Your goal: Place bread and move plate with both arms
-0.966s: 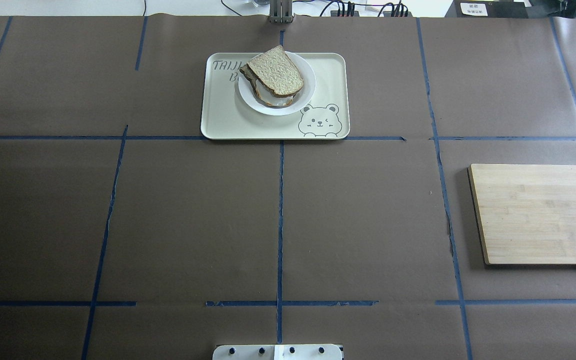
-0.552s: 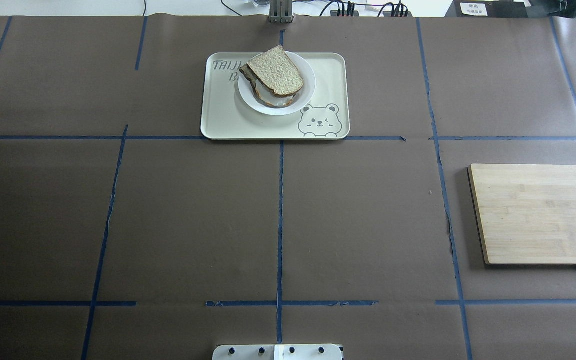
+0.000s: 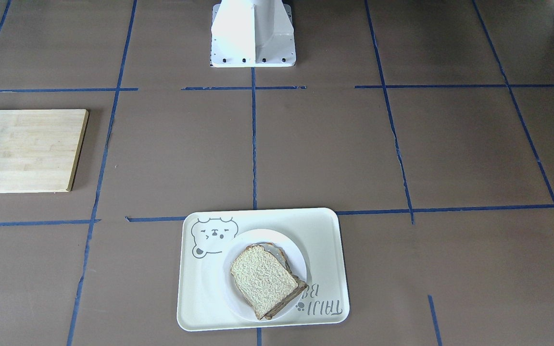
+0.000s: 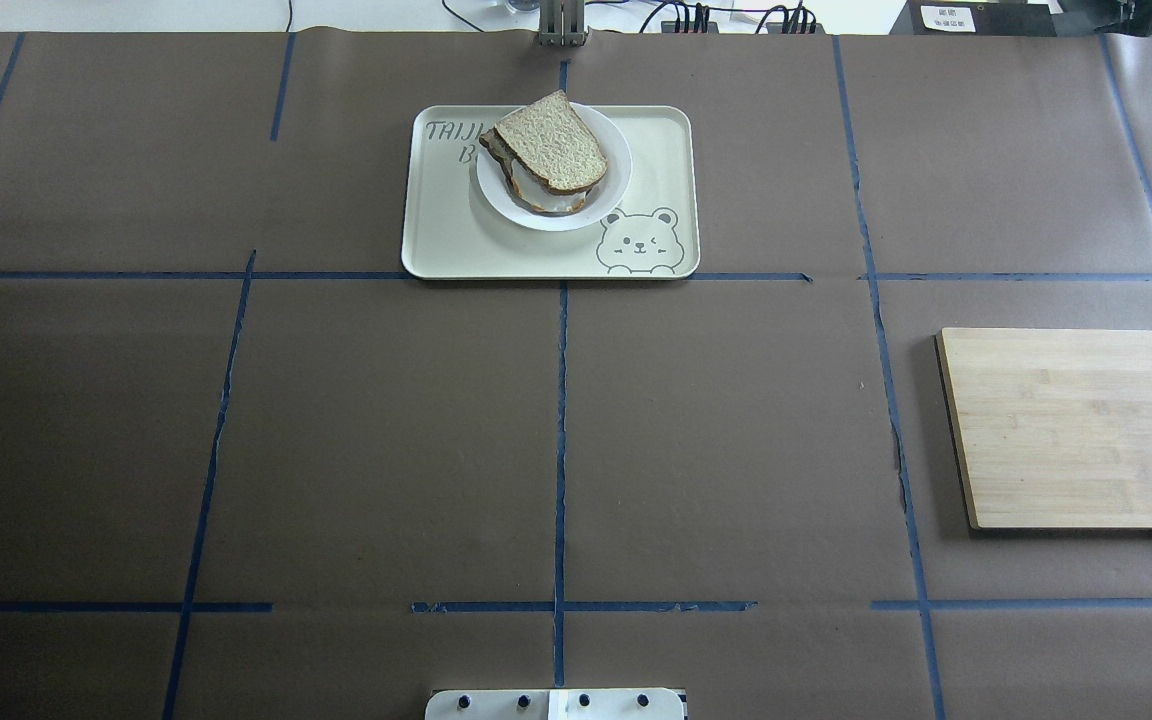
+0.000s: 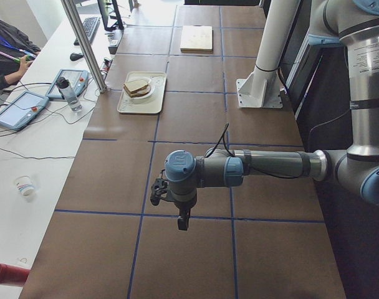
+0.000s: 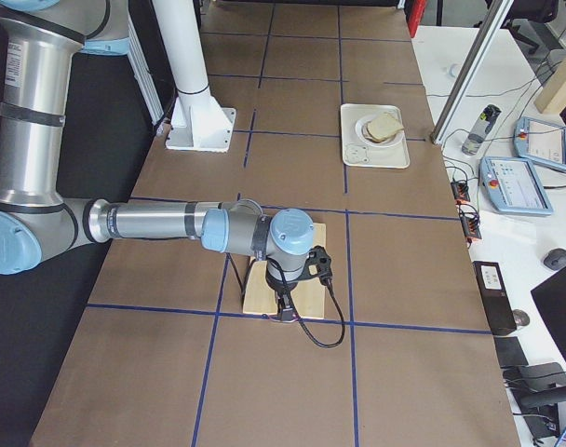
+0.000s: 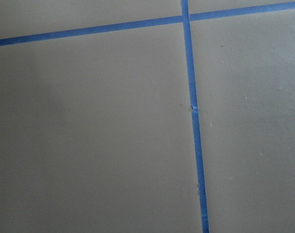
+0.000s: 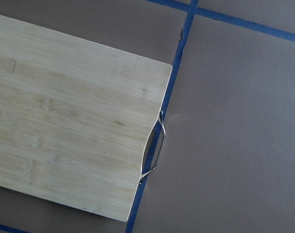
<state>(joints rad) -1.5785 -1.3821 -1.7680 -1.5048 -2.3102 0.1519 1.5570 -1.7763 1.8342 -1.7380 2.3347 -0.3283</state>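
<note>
The jaws of neither gripper can be read. The left gripper (image 5: 182,219) and the right gripper (image 6: 285,310) show only in the two side views, small and dark, so whether they stand spread or pressed together cannot be told. Neither appears to carry anything.

The left arm (image 5: 270,165) holds its gripper high over bare brown table paper (image 4: 386,450), near a crossing of blue tape lines, at the robot's left end. The right arm (image 6: 153,222) holds its gripper over the wooden cutting board (image 4: 1076,430) at the opposite end. Both are well apart from the food.

The bread (image 4: 551,140) lies on top of a second slice (image 4: 536,203) bearing fried egg. The two are stacked on the white plate (image 4: 618,180). The plate sits on the cream bear tray (image 4: 436,240) at the middle of the table's far side, straight across from the white pedestal (image 3: 253,33).

Over the past second nothing in the overhead view has shifted. Bread, plate, tray and board lie exactly where they did, and no arm has entered the central area. That stillness, with the bread stacked and the plate on the tray, suggests both parts of the task are done and the arms are simply parked at the table's ends.
</note>
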